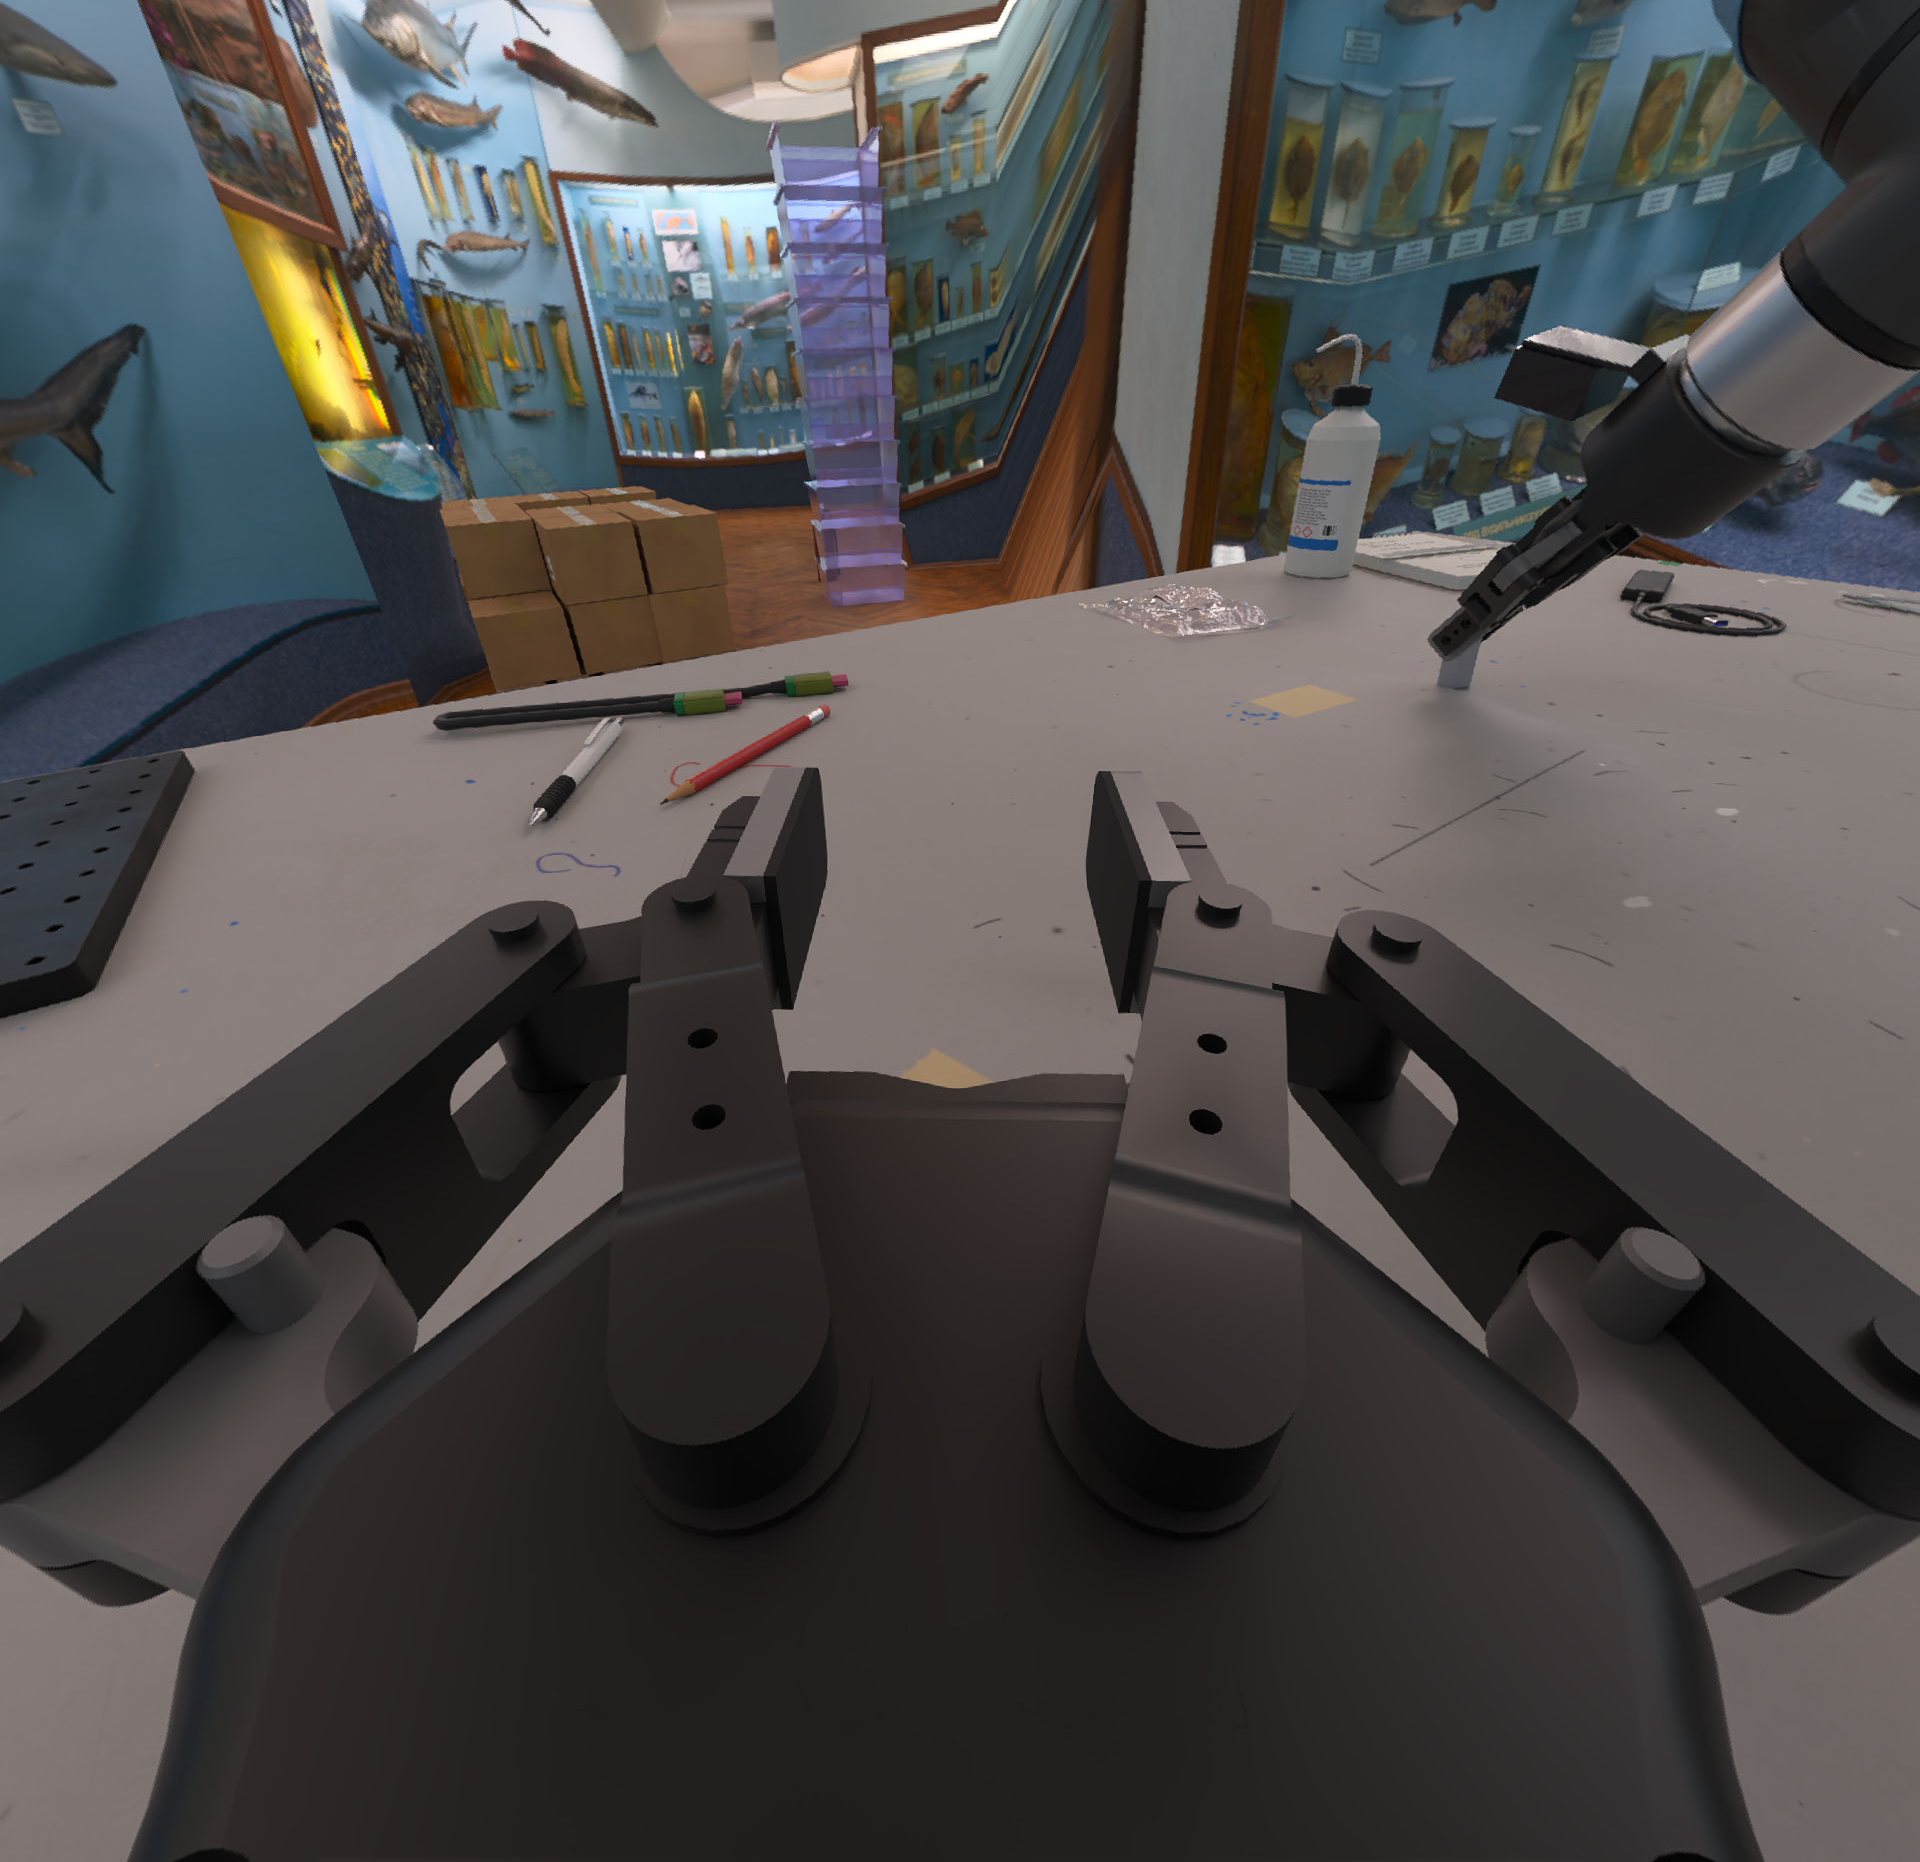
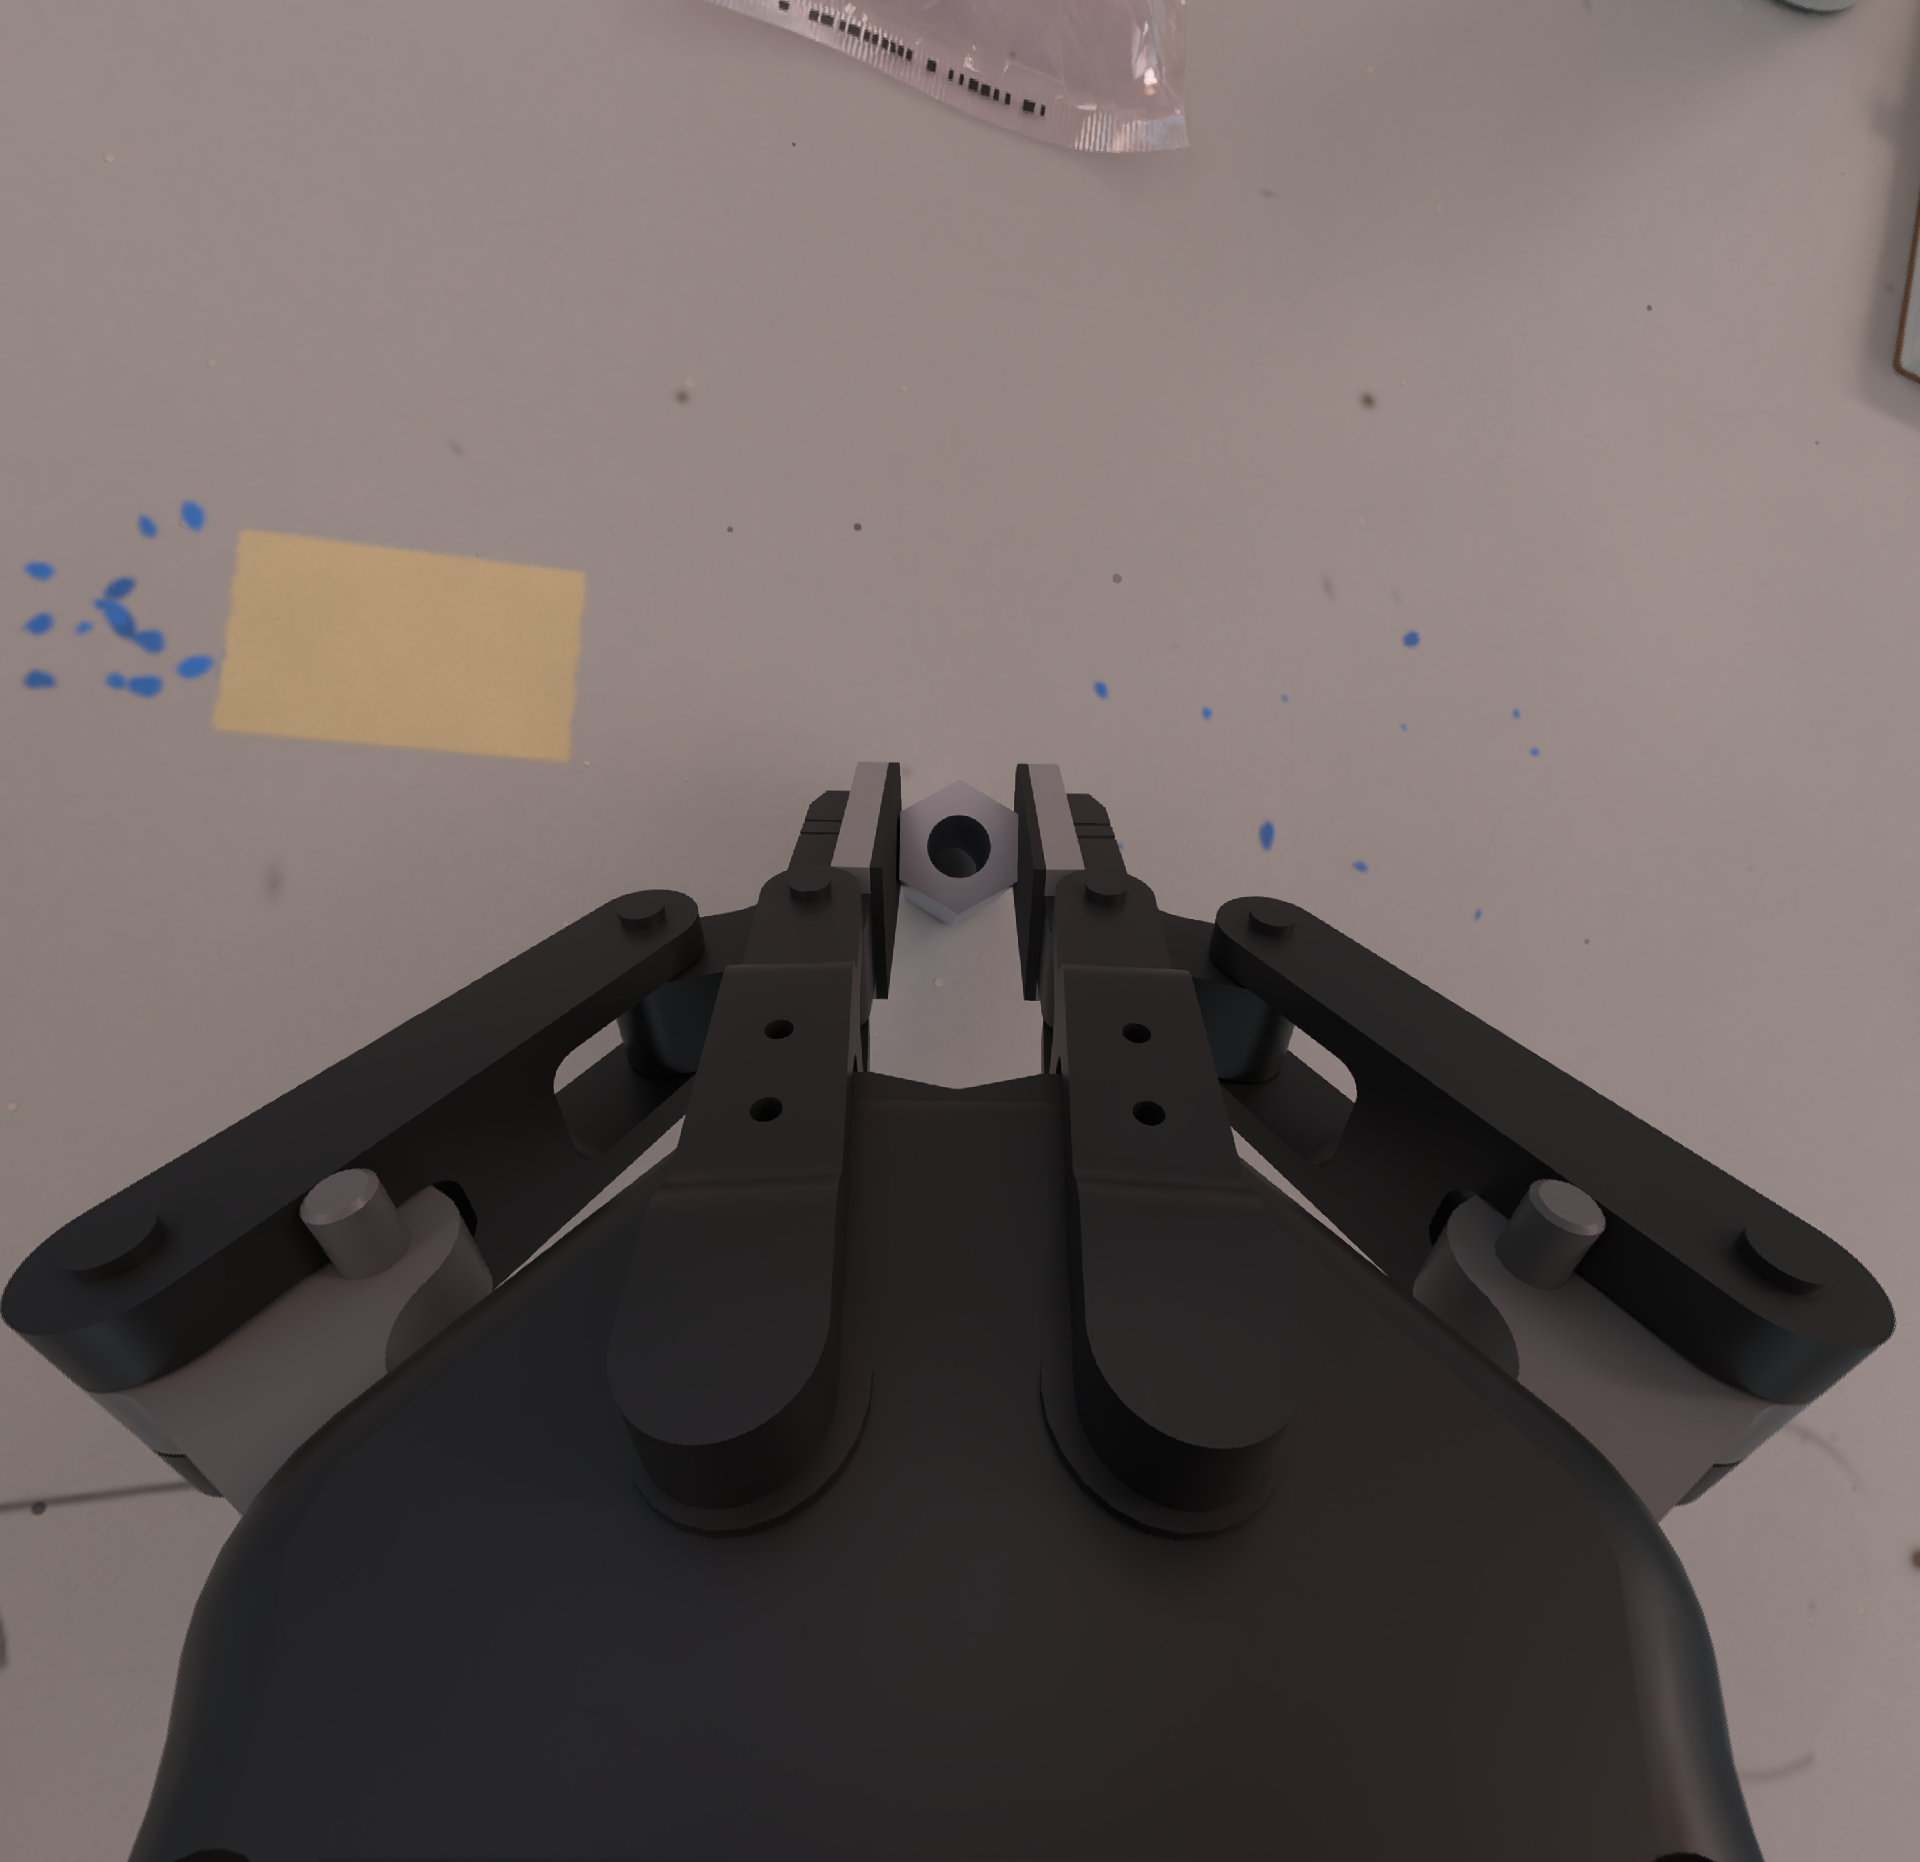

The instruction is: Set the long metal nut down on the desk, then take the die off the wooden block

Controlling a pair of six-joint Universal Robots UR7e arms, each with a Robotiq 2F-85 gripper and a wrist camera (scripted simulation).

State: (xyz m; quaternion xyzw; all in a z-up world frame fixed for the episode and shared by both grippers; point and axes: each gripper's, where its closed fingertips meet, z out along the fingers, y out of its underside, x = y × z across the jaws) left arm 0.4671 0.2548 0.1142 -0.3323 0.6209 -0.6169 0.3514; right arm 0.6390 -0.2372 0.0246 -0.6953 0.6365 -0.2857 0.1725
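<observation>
The long metal nut [image 2: 957,848] is a grey hexagonal piece with a round bore. It stands upright between the pads of my right gripper [image 2: 957,773], which is shut on it. In the left wrist view the nut [image 1: 1457,669] has its lower end at the desk surface [image 1: 1039,732], with the right gripper [image 1: 1455,636] gripping its top from above at a slant. My left gripper [image 1: 956,804] is open and empty, low over the desk. No die or wooden block shows in either view.
A pen [image 1: 577,770], a red pencil [image 1: 748,754] and a black cable with green plugs [image 1: 644,709] lie ahead of the left gripper. A black perforated plate [image 1: 73,867] lies at the left. A plastic bag [image 1: 1179,607], a white bottle [image 1: 1330,482], a yellow tape patch [image 2: 400,646] and a coiled cable [image 1: 1704,617] lie near the nut.
</observation>
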